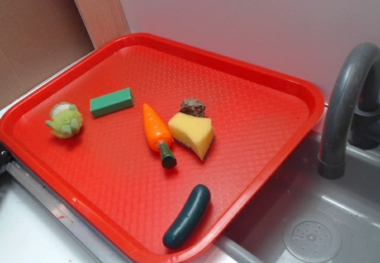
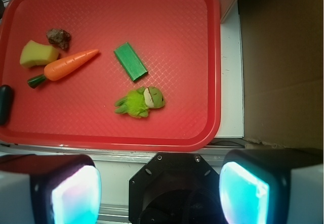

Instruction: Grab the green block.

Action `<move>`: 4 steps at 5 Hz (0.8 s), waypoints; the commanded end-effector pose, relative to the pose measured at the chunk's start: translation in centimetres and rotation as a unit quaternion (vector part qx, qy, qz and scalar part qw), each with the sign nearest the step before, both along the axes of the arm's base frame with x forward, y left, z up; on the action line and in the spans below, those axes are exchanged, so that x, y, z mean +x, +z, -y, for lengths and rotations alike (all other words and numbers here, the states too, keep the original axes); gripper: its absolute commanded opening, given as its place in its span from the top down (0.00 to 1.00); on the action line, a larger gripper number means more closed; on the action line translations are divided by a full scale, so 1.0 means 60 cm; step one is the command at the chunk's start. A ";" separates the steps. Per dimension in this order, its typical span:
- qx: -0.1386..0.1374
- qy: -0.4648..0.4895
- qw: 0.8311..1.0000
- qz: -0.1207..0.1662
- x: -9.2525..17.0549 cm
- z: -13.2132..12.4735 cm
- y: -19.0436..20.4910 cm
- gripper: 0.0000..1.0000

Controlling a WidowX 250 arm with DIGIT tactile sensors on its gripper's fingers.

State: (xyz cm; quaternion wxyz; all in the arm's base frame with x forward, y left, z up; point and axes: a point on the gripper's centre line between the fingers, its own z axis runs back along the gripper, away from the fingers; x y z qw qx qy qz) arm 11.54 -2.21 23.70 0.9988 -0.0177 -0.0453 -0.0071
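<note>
Green block point(image 2: 130, 61) lay flat on tray point(image 2: 214, 57), apart from fuzzy toy point(image 2: 140, 101). Looked light, rigid; best pinched across narrow width. Gripper point(image 2: 159, 191) jaws spread, empty.

A toy kitchen set-up is sitting here: a curved grey plastic tap point(image 1: 347, 105) is arching over a grey moulded sink point(image 1: 332, 221), beside a red textured plastic tray point(image 1: 261, 85) holding pretend food.

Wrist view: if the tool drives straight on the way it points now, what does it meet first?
Probably the fuzzy green toy, which lies nearest the centre of the wrist view on the red tray. The green block sits just beyond it. The tool is open and well above the tray; depth is unclear, so it may touch bare tray first.
</note>
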 end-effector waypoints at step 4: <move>0.028 -0.117 0.993 -0.010 0.062 0.024 -0.062 0.00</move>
